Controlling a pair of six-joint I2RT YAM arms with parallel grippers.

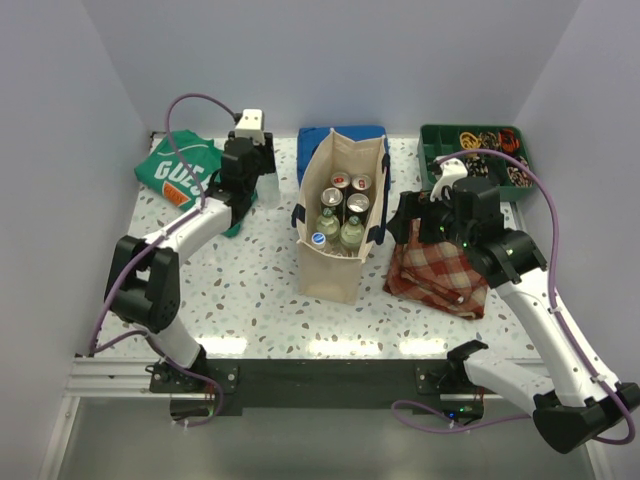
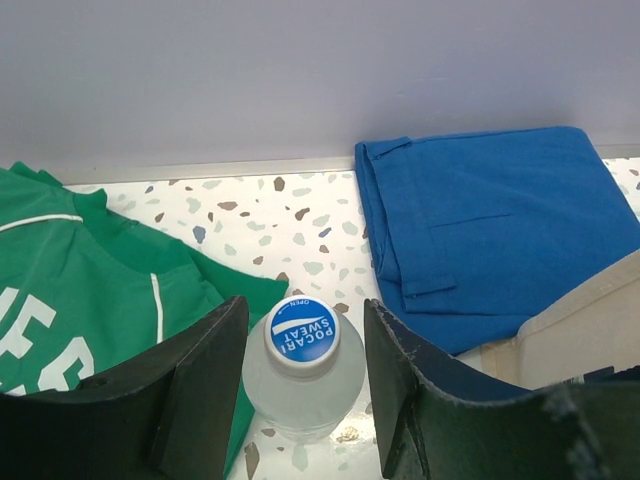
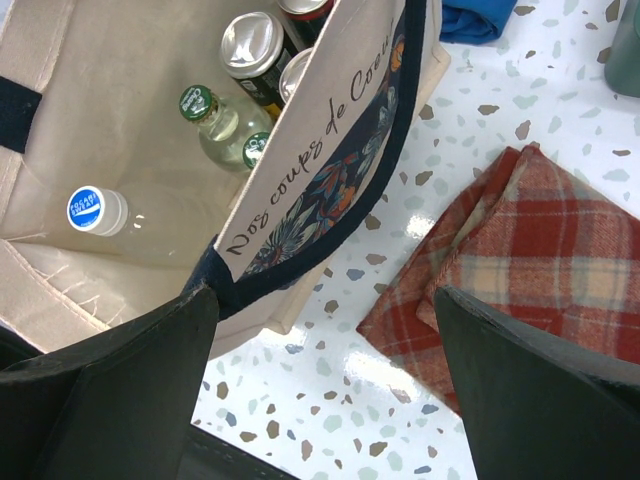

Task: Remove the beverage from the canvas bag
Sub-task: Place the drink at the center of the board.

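The cream canvas bag (image 1: 333,268) stands upright mid-table, holding several cans and bottles (image 1: 341,206). In the right wrist view a blue-capped bottle (image 3: 86,208), a green-capped bottle (image 3: 198,103) and a can (image 3: 250,40) show inside the canvas bag (image 3: 120,120). A clear Pocari Sweat bottle (image 2: 303,335) stands on the table left of the bag, outside it. My left gripper (image 2: 305,308) straddles its neck, open, with a gap on each side. My right gripper (image 3: 325,295) hangs open over bare table between the bag and the plaid cloth, with nothing between its fingers.
A green T-shirt (image 1: 178,165) lies at the back left, touching the bottle's left side. A folded blue cloth (image 1: 345,135) sits behind the bag. A red plaid cloth (image 1: 445,270) lies right of the bag, and a green tray (image 1: 432,140) of small items is at the back right.
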